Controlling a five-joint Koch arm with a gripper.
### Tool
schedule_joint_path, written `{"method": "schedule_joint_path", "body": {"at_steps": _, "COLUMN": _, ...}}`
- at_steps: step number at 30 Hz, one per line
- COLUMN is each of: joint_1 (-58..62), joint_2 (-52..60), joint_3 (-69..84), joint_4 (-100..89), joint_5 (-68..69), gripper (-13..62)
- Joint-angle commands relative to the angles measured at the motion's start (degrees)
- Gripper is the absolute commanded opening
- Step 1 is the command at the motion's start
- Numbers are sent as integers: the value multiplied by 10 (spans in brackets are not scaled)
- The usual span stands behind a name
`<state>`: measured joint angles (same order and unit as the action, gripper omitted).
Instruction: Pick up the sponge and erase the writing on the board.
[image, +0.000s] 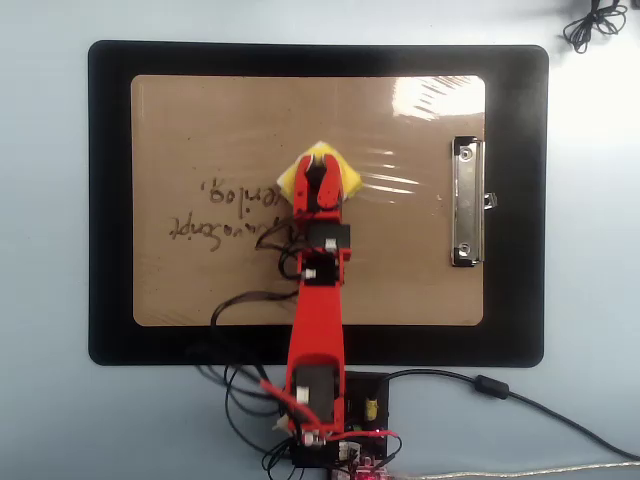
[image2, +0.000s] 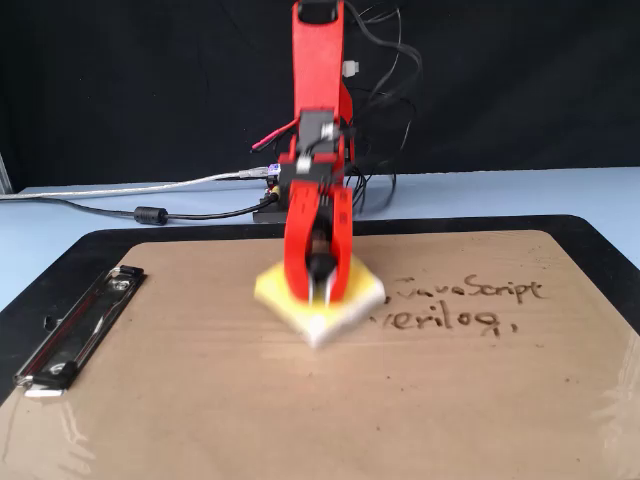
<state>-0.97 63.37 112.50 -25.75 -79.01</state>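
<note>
Sponge (image2: 322, 298) and red hand (image2: 319, 287) sit together near the middle of the board (image: 200, 290): the jaws are clamped on the black knob at the pad's centre, and the yellow pad lies flat against the brown face, corners turned diamond-wise in the overhead view. In the fixed view the writing (image2: 465, 304) lies to the right of the sponge, two lines legible, reading roughly "JavaScript" and "verilog", with the nearest letters just beside the pad's edge.

Risk, as I judge it, comes mainly from pressure and grip. The knob is small; if the arm pushes sideways too hard, the pad could twist in the jaws or pop free and be left lying on the board. Too little downward force and the sponge may skim the glossy film, smearing ink instead of lifting it. The board rests loose on the black mat (image: 110, 200), so a dragging stroke might shove it across the pale blue surface (image: 40, 420). A sweep toward the metal clip (image: 465, 202) would erase nothing and could snag the sponge there.
</note>
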Motion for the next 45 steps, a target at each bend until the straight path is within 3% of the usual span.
{"method": "schedule_joint_path", "body": {"at_steps": 1, "joint_1": -4, "joint_2": -83, "joint_3": -7, "joint_4": -45, "joint_5": 5, "gripper": -79}}
{"method": "schedule_joint_path", "body": {"at_steps": 2, "joint_1": -4, "joint_2": -63, "joint_3": 29, "joint_4": -61, "joint_5": 7, "gripper": -79}}
{"method": "schedule_joint_path", "body": {"at_steps": 6, "joint_1": -15, "joint_2": 226, "joint_3": 334, "joint_4": -72, "joint_5": 2, "gripper": -79}}
{"method": "schedule_joint_path", "body": {"at_steps": 9, "joint_1": -18, "joint_2": 375, "joint_3": 439, "joint_4": -53, "joint_5": 3, "gripper": -79}}
{"method": "schedule_joint_path", "body": {"at_steps": 12, "joint_1": -21, "joint_2": 322, "joint_3": 351, "joint_4": -23, "joint_5": 4, "gripper": -79}}
{"method": "schedule_joint_path", "body": {"at_steps": 15, "joint_1": -24, "joint_2": 109, "joint_3": 174, "joint_4": -22, "joint_5": 2, "gripper": -79}}
{"method": "schedule_joint_path", "body": {"at_steps": 17, "joint_1": -21, "joint_2": 33, "joint_3": 85, "joint_4": -38, "joint_5": 2, "gripper": -79}}
{"method": "schedule_joint_path", "body": {"at_steps": 19, "joint_1": -23, "joint_2": 70, "joint_3": 148, "joint_4": -54, "joint_5": 1, "gripper": -79}}
{"method": "schedule_joint_path", "body": {"at_steps": 24, "joint_1": -32, "joint_2": 387, "joint_3": 438, "joint_4": -59, "joint_5": -27, "gripper": -79}}
{"method": "schedule_joint_path", "body": {"at_steps": 26, "joint_1": -32, "joint_2": 367, "joint_3": 422, "joint_4": -55, "joint_5": -27, "gripper": -79}}
{"method": "schedule_joint_path", "body": {"at_steps": 31, "joint_1": -7, "joint_2": 70, "joint_3": 163, "joint_4": -100, "joint_5": -27, "gripper": -79}}
{"method": "schedule_joint_path", "body": {"at_steps": 33, "joint_1": -5, "joint_2": 74, "joint_3": 177, "joint_4": -127, "joint_5": -30, "gripper": -79}}
{"method": "schedule_joint_path", "body": {"at_steps": 39, "joint_1": 15, "joint_2": 400, "joint_3": 503, "joint_4": -103, "joint_5": -32, "gripper": -79}}
{"method": "schedule_joint_path", "body": {"at_steps": 41, "joint_1": 25, "joint_2": 364, "joint_3": 455, "joint_4": -85, "joint_5": -33, "gripper": -79}}
{"method": "schedule_joint_path", "body": {"at_steps": 45, "joint_1": 58, "joint_2": 113, "joint_3": 233, "joint_4": -115, "joint_5": -31, "gripper": -79}}
